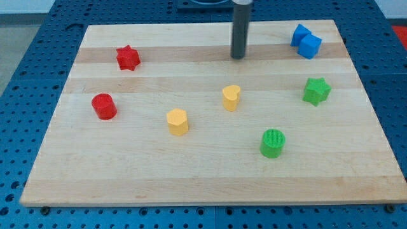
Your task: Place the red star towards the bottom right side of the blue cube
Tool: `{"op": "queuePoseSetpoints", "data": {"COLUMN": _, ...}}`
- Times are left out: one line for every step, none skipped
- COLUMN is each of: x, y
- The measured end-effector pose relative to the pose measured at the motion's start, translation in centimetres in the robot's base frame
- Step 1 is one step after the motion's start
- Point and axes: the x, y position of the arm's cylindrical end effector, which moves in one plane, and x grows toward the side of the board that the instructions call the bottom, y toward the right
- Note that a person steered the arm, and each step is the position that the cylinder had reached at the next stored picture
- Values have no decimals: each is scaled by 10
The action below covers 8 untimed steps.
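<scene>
The red star (128,58) lies near the board's top left. The blue cube (306,41) lies near the top right corner. My tip (238,57) rests on the board at the top middle, between the two: the star is far to its left, the blue cube to its right and slightly higher. The tip touches no block.
A red cylinder (103,106) lies at the left. Two yellow blocks (177,121) (231,97) lie in the middle. A green star (316,90) is at the right, below the blue cube. A green cylinder (272,143) lies lower right. The wooden board (210,184) sits on a blue pegboard.
</scene>
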Motion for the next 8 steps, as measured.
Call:
{"op": "queuePoseSetpoints", "data": {"x": -45, "y": -44}}
{"op": "queuePoseSetpoints", "data": {"x": -55, "y": -117}}
{"op": "queuePoseSetpoints", "data": {"x": -42, "y": -202}}
{"op": "queuePoseSetpoints", "data": {"x": 4, "y": -246}}
{"op": "queuePoseSetpoints", "data": {"x": 22, "y": -206}}
{"op": "queuePoseSetpoints", "data": {"x": 23, "y": -152}}
{"op": "queuePoseSetpoints", "data": {"x": 23, "y": -151}}
{"op": "queuePoseSetpoints", "data": {"x": 24, "y": -156}}
